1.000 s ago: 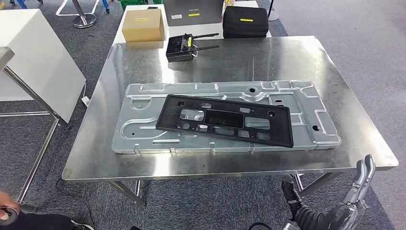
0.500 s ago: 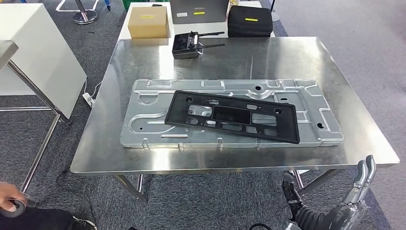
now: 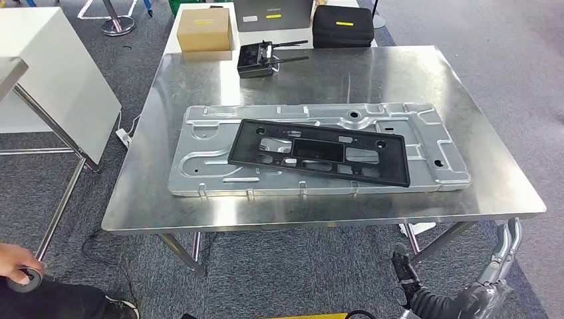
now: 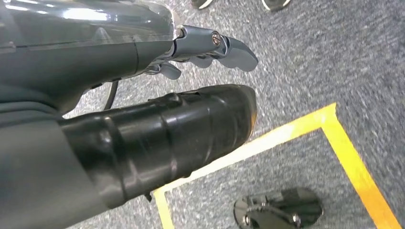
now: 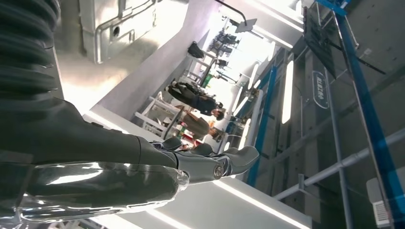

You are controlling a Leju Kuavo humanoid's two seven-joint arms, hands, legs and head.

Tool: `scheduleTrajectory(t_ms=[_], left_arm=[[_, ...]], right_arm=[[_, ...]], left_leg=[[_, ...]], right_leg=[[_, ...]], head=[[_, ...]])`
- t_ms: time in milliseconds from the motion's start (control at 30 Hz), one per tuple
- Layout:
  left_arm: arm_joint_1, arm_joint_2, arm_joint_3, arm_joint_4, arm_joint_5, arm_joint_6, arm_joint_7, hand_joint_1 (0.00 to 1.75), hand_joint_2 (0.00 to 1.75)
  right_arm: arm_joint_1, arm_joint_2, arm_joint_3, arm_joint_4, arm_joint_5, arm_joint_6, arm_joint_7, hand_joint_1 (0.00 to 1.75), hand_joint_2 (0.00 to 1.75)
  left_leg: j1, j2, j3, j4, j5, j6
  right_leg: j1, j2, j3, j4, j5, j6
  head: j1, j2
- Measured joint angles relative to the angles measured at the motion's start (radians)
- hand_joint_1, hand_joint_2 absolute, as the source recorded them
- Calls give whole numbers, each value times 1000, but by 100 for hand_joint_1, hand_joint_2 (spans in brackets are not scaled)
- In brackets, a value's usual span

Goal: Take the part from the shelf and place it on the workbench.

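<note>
You see the black part [image 3: 318, 152] lying on the metal plate [image 3: 199, 166]; both hands [image 3: 495, 276] [image 4: 210, 47] hang empty, fingers loosely apart.

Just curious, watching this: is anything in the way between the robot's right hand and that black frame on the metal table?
Nothing. The right hand hangs empty by the table's near edge, while the black frame lies on the silver panel with nothing on it.
</note>
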Motion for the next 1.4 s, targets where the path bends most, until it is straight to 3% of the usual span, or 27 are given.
scheduleTrajectory(t_ms=[67,133,167,200,233,300,367,500,533,600,667,833,867,967,1000,1067,1100,1133,1200,1267,1300,1333,1400], left_arm=[[1,0,0,0,0,1,0,0,0],[1,0,0,0,0,2,0,0,0],[2,0,0,0,0,2,0,0,0],[2,0,0,0,0,2,0,0,0],[3,0,0,0,0,2,0,0,0],[2,0,0,0,0,3,0,0,0],[1,0,0,0,0,3,0,0,0],[1,0,0,0,0,4,0,0,0],[0,0,0,0,0,4,0,0,0],[-1,0,0,0,0,4,0,0,0],[-1,0,0,0,0,4,0,0,0],[0,0,0,0,0,4,0,0,0],[1,0,0,0,0,4,0,0,0],[1,-1,0,0,0,4,0,0,0],[1,-1,0,0,0,4,0,0,0],[0,-1,0,0,0,4,0,0,0],[0,-1,0,0,0,4,0,0,0],[0,-1,0,0,0,4,1,0,0],[1,-1,0,0,0,4,1,0,0],[2,0,0,0,0,4,2,0,0],[2,0,0,0,0,4,3,0,0],[2,0,0,0,0,4,3,0,0],[1,0,0,0,0,5,4,0,0]], right_arm=[[0,1,0,0,0,0,0,0,175],[1,2,0,1,0,0,0,0,175],[1,2,0,1,0,0,0,0,175],[1,2,0,2,0,0,0,0,175],[1,2,0,3,0,0,0,0,175],[1,2,0,3,0,0,0,0,175],[1,2,0,3,0,0,0,0,175],[1,2,0,3,-1,0,-1,0,175],[1,2,0,3,-1,0,-2,0,175],[1,2,0,4,-1,0,-2,0,175],[1,2,0,4,-1,0,-2,0,175],[1,2,0,5,-1,0,-2,0,175],[2,2,0,5,-1,0,-2,0,175],[1,2,0,6,-1,0,-2,0,175],[1,2,0,6,-1,0,-2,0,175],[1,2,0,6,-1,0,-2,0,175],[1,3,0,6,-1,0,-2,0,175],[1,3,0,6,-3,0,-1,0,175],[2,4,0,7,-11,0,2,0,175],[4,4,0,10,-19,0,3,0,175],[4,4,0,11,-21,0,3,0,175],[5,4,0,12,-22,0,2,0,175],[5,4,0,13,-23,0,2,0,175]], left_leg=[[3,-1,-30,74,-62,-11],[9,-1,-76,201,-140,-22],[13,-1,-88,246,-158,-27],[16,-1,-84,258,-159,-30],[18,-1,-61,233,-143,-33],[22,-1,25,93,-91,-35],[20,-5,78,-9,-63,-27],[16,-6,70,-20,-46,5],[17,-4,66,-22,-39,14],[17,-1,56,-24,-27,27],[15,-1,46,-23,-21,31],[12,1,37,-21,-15,32],[9,1,29,-19,-11,32],[1,1,5,-10,7,20],[1,2,3,-10,12,13],[3,2,0,-10,16,1],[3,2,-5,0,4,-5],[3,1,-16,25,-20,-10],[8,0,-56,135,-103,-18],[11,0,-87,243,-161,-25],[13,0,-79,251,-162,-27],[15,0,-50,218,-144,-28],[16,0,40,81,-96,-27]], right_leg=[[-7,-4,-10,-7,14,-7],[-7,-6,-25,-6,24,-9],[-8,-6,-33,-4,28,-8],[-9,-7,-40,-2,32,-5],[-10,-7,-46,2,35,-3],[-13,-7,-55,13,38,4],[-11,-6,-63,24,41,14],[-13,-3,-71,31,44,41],[-15,-2,-80,50,24,45],[-16,0,-114,139,-46,50],[-16,0,-146,222,-100,52],[-15,0,-168,287,-128,53],[-14,0,-156,285,-122,50],[2,-1,-14,69,-46,20],[8,-1,18,11,-28,11],[5,-2,14,1,-13,2],[2,-3,12,-4,-5,-4],[-2,-5,8,-10,4,-9],[-3,-8,-9,-11,17,-14],[-3,-9,-29,-6,28,-14],[-3,-9,-38,-2,32,-12],[-4,-9,-47,3,36,-10],[-5,-9,-63,17,40,-4]], head=[[-2,0],[-4,0],[-4,0],[-4,0],[-4,0],[-4,0],[-3,0],[-2,0],[-2,0],[-2,0],[-2,0],[-2,0],[-2,0],[-3,0],[-3,0],[-3,0],[-3,0],[-4,0],[-7,0],[-8,0],[-8,0],[-8,0],[-8,0]])
